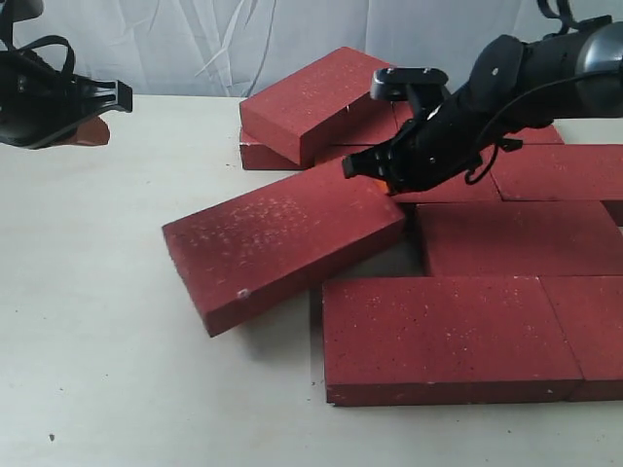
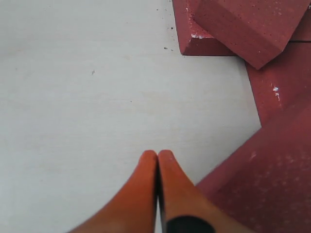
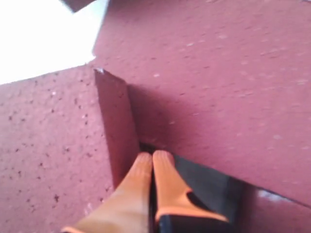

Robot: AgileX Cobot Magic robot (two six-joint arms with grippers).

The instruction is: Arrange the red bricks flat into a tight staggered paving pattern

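dk-red pale-speckled red bricks (image 1: 282,243); orange tool tips (image 3: 153,162)

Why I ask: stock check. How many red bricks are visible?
9 red bricks: two front, one behind them, two behind that, two at back, one stacked atop, one skewed left. Right arm may hide more.

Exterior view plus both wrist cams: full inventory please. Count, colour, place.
laid bricks: at least five (the arm hides some), dark red with pale speckles, flat in staggered rows on the right
askew brick: one, same red, slanted at the rows' left edge
stacked bricks: two, same red, at the back, the upper one tilted across the lower
table: one, off-white, under everything
backdrop: one, pale and wrinkled, behind the table
left fingers: orange, shut, over bare table at far left
right fingers: orange, shut, tips at the askew brick's far end
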